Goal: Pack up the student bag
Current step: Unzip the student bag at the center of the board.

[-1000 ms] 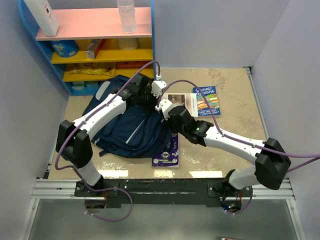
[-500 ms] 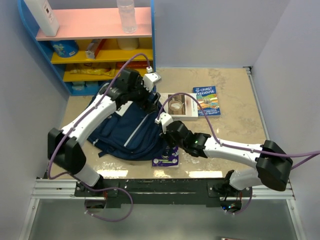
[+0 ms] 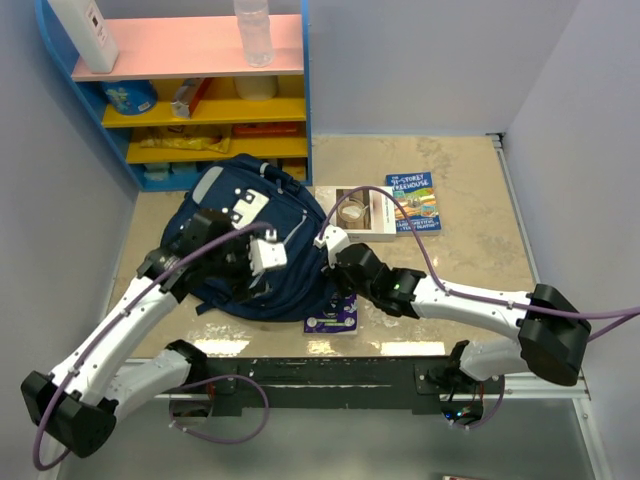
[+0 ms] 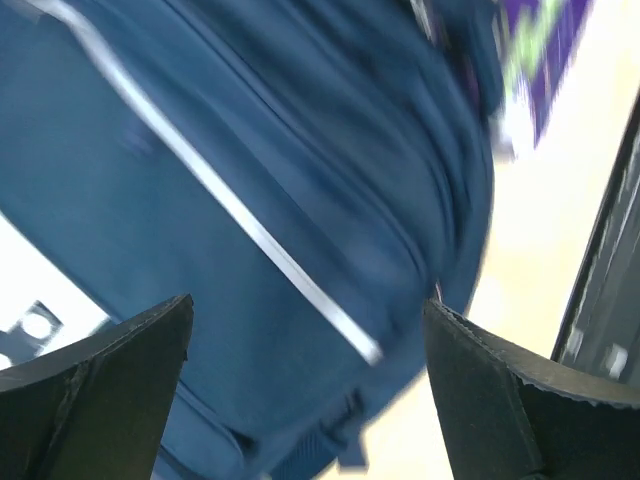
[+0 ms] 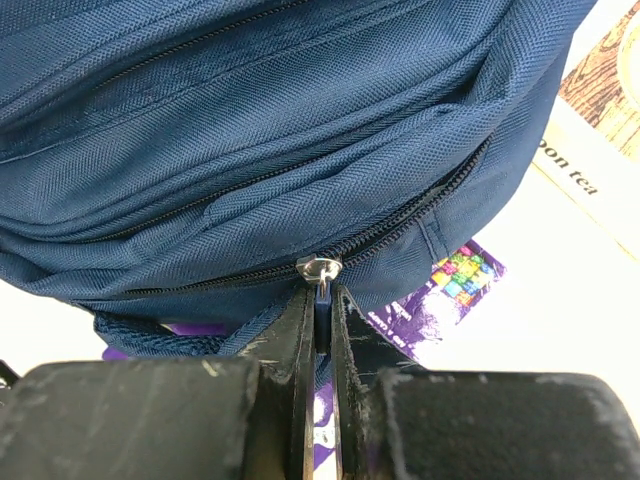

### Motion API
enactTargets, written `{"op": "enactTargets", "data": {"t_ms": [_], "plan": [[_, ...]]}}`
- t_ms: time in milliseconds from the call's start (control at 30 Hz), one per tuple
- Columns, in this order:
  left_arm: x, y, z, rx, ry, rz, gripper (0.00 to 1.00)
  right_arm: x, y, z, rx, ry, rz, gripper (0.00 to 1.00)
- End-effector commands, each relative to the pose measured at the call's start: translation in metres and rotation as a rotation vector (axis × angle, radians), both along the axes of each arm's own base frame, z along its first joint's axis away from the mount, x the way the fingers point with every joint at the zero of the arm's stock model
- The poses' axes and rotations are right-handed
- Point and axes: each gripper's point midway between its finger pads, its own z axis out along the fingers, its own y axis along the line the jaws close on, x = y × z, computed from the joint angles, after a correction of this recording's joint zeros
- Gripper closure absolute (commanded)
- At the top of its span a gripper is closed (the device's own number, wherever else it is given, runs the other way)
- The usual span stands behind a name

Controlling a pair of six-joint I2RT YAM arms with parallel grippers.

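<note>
Navy blue fabric backpack with grey trim (image 3: 300, 200), left of the desk's centre: the left gripper (image 4: 308, 310), fingers spread, has swung back from its far side to hover above, leaving the right gripper (image 5: 320, 300) pinching the silver zip pull (image 5: 319, 268), apparently ready to open it.

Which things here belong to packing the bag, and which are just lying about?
For the job: backpack; zip pull, pinched by the right hand; left hand, open over the bag; probably for packing: blue book, white book, purple book.

Lying about: shelf; bottle; blue tub.
</note>
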Motion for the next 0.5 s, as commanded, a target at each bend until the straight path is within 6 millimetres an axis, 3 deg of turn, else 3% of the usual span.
{"op": "enactTargets", "data": {"t_ms": [0, 167, 467], "plan": [[-0.023, 0.031, -0.02, 0.188, -0.156, -0.218, 0.0, 0.005, 0.006, 0.024, 0.086, -0.046, -0.017, 1.0], [-0.023, 0.039, -0.015, 0.252, -0.274, -0.298, 0.0, 0.006, 0.007, 0.029, 0.099, -0.047, -0.017, 1.0], [-0.017, 0.051, -0.064, 0.389, -0.298, -0.389, 0.0, 0.009, 0.015, 0.04, 0.119, -0.058, -0.012, 1.0]]}}
